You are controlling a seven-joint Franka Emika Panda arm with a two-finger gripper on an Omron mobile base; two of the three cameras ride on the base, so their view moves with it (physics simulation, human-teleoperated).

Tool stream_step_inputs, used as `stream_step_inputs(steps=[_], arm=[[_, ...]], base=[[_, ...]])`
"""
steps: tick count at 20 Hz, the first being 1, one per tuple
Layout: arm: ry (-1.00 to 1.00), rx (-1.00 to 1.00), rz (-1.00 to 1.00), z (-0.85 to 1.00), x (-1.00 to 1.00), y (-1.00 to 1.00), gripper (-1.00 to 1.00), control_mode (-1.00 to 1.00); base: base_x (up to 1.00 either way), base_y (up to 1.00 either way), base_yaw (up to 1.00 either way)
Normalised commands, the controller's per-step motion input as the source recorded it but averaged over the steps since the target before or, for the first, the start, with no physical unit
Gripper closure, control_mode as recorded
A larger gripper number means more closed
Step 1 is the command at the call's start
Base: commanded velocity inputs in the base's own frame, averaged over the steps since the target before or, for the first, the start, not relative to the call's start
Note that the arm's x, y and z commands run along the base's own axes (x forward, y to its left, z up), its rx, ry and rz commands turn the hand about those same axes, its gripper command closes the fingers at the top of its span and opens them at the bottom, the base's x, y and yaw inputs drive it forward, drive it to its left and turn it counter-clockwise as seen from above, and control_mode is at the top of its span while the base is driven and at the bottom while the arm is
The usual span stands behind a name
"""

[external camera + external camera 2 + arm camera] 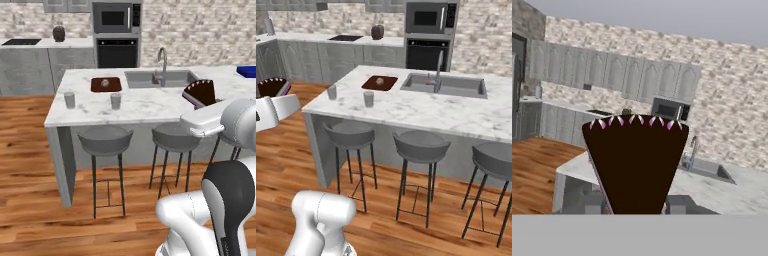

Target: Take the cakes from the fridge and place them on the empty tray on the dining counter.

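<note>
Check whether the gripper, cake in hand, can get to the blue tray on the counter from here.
Probably not, it is too far off. The gripper holds a cake slice above the marble counter, and the blue tray lies further right at the picture's edge with bare counter between them. The tray is mostly cut off, so this is a guess.

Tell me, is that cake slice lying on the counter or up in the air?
In the air: the cake slice sits in the hand, raised above the counter.

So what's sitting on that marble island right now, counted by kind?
Cups: 2 (one, the other)
Dark red-brown board: 1, with a small round item on it
Blue tray: 1, partly visible at the edge
Total: 4
The cake slice is in the robot's hand, not on the island.
</note>
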Motion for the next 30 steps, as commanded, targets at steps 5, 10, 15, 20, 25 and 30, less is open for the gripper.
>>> stream_step_inputs(steps=[5,10,15,20,25,30], arm=[[0.00,0.00,0.00,0.00,0.00,0.00,1.00,1.00],[0.00,0.00,0.00,0.00,0.00,0.00,1.00,1.00],[0.00,0.00,0.00,0.00,0.00,0.00,1.00,1.00],[0.00,0.00,0.00,0.00,0.00,0.00,1.00,1.00],[0.00,0.00,0.00,0.00,0.00,0.00,1.00,1.00],[0.00,0.00,0.00,0.00,0.00,0.00,1.00,1.00]], base=[[-0.07,-1.00,0.00],[-0.04,-1.00,0.00],[-0.02,-1.00,0.00],[0.00,-1.00,0.00],[0.00,-1.00,0.00],[-0.02,-1.00,0.00]])
